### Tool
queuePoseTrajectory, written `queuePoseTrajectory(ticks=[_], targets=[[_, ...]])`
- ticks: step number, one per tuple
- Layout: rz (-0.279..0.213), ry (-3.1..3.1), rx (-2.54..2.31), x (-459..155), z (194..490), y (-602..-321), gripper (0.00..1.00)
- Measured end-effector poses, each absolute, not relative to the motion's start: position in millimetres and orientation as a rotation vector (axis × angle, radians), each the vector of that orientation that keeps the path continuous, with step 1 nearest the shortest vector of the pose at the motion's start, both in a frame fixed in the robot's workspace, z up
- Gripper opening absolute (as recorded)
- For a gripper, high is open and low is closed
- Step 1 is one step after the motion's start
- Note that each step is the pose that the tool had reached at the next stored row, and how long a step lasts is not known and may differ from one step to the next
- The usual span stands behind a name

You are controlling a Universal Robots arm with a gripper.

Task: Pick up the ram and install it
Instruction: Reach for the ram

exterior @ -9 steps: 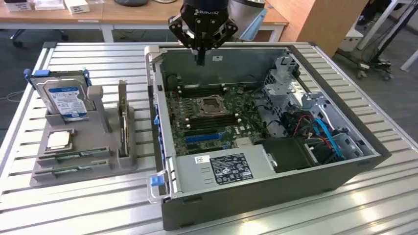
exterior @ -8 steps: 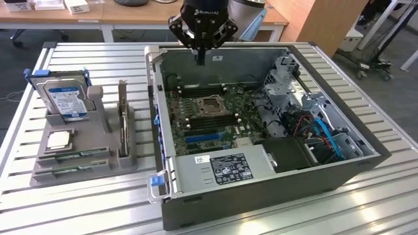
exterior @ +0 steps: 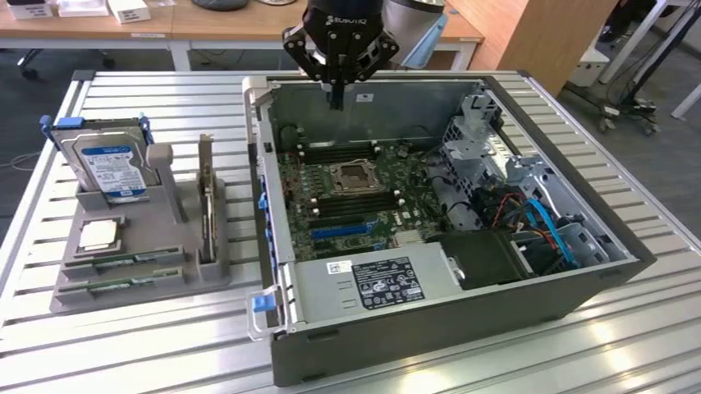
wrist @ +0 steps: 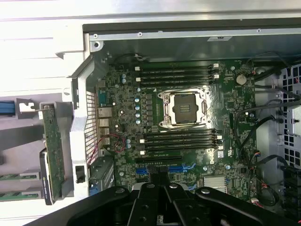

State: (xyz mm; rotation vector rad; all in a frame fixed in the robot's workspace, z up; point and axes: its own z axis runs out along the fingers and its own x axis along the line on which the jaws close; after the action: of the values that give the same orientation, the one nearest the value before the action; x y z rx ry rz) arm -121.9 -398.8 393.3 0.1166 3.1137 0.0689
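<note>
A: Where's the ram (exterior: 123, 258)?
B: Exterior view's left, in the grey tray (exterior: 143, 300). Two thin green sticks, lying lengthwise in the front slots, one behind the other. Well apart from the case (exterior: 438, 328).
A: Gripper (exterior: 335, 105)?
B: Black, jaws pressed together, pointing down over the far end of the open case. Pinching nothing, and I can see no contact.
A: Rest of the tray?
B: Silver drive (exterior: 110, 168) with a blue-white label at the back. Square silver chip (exterior: 98, 235) flat in the middle. Bare card (exterior: 205, 193) standing on edge on the side nearest the case.
A: Case?
B: Grey sheet metal, lying on its side, open on top. Green board (exterior: 328, 209) inside, with a square metal-framed socket (exterior: 353, 175) mid-board and long black slots (exterior: 345, 153) on both sides of it. Table (exterior: 153, 353) is ribbed metal slats.
</note>
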Motion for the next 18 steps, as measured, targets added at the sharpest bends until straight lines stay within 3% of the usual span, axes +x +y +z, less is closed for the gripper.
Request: queuePoseTrajectory(ticks=[18], targets=[[0.069, 3.113, 0.116, -155.3, 393.0, -398.8, 0.1]])
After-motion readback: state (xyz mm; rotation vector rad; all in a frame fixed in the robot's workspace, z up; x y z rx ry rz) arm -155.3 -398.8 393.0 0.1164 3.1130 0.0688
